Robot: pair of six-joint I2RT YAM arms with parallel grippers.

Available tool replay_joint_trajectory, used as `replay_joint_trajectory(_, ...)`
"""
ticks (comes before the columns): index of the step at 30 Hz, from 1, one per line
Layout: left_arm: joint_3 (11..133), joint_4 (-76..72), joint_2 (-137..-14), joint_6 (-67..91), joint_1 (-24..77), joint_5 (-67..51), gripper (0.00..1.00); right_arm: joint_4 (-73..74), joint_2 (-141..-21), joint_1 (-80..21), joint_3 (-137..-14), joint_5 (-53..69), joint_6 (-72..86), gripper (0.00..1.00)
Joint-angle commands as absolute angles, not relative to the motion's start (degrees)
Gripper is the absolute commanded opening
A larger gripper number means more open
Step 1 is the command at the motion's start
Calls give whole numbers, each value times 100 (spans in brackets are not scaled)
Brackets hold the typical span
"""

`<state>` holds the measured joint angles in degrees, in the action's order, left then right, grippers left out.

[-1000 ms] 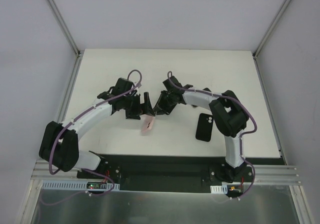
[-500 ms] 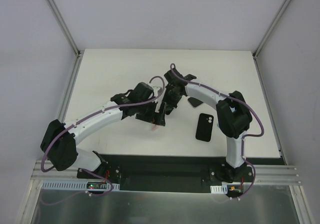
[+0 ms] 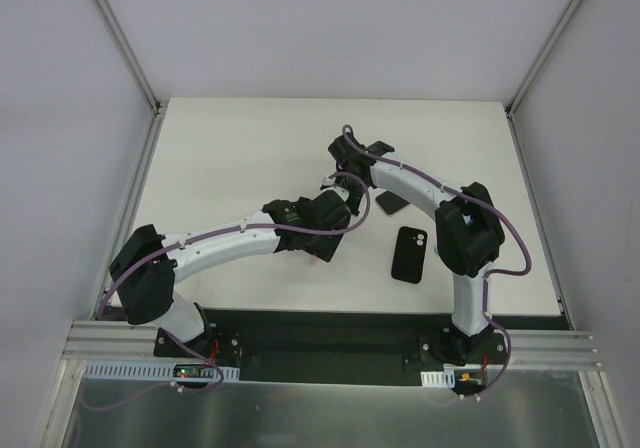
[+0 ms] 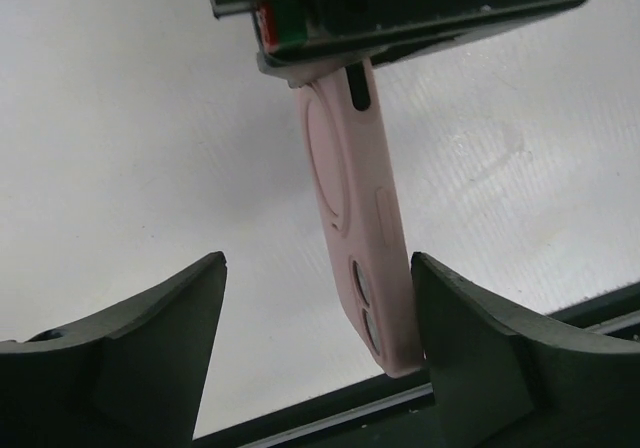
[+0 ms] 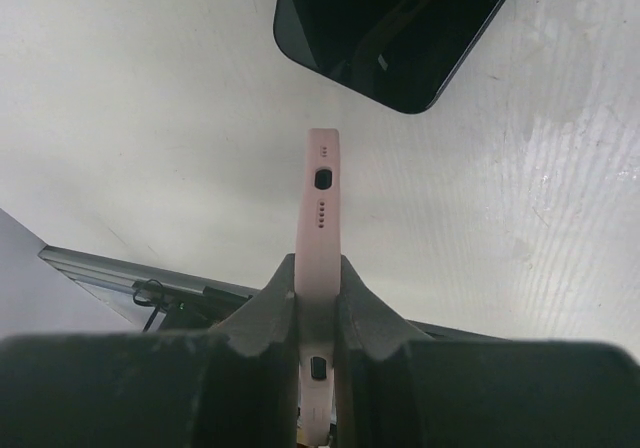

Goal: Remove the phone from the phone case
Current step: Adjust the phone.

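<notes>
— Starting with the biggest: what fills the top view?
— White table, with the left arm and right arm meeting near the centre of the frame. A black phone-shaped slab lies flat right of centre. A smaller dark glossy slab lies just above it.
— And the pink phone case?
— Held above the table, clamped edge-on between the fingers of the right gripper, mid-frame in its wrist view. I cannot tell whether a phone sits inside.
— The left gripper?
— Jaws spread wide, holding nothing. The case's lower end hangs between them, against or just beside the finger at lower right.
</notes>
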<state>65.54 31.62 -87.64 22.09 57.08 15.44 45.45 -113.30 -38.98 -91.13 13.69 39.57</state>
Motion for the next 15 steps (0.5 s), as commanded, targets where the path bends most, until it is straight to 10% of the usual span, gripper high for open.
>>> replay_joint_trajectory(1,6847,3357,-8911,2022,5871,2355,70,5150,-11074,-3937,-9492,1441,4052,1)
replay_joint_trajectory(15,6961,3313,-9071,2030,6152,2390,0,5072,-11267,-3973,-9562,1573,4122,1)
